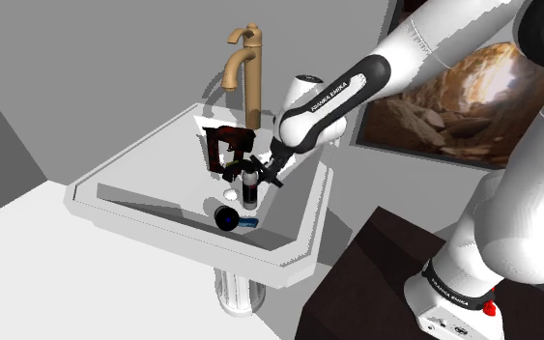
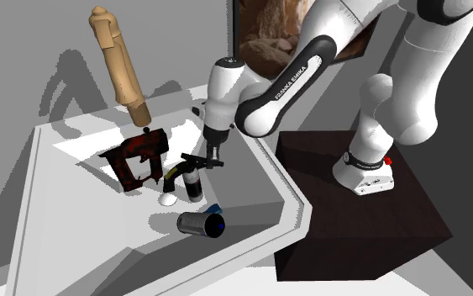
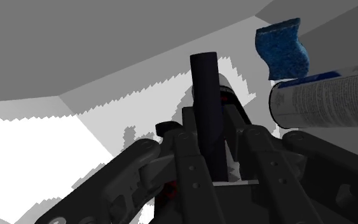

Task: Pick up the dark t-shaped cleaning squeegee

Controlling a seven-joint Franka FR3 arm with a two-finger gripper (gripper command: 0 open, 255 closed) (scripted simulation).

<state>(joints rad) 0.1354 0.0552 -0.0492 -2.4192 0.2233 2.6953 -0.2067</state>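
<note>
The all-black two-finger gripper clamps the dark T-shaped squeegee standing between its fingers in the white sink basin beneath; light, rigid, probably slick, best held mid-handle

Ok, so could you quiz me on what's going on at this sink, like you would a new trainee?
1. True or false: the gripper is shut on the dark squeegee.
2. The grey can in the sink: A) lies on its side, B) stands upright, C) sits on the floor.
3. Fill in: the faucet is ___ in colour.
Key: 1 true; 2 A; 3 tan.
</note>
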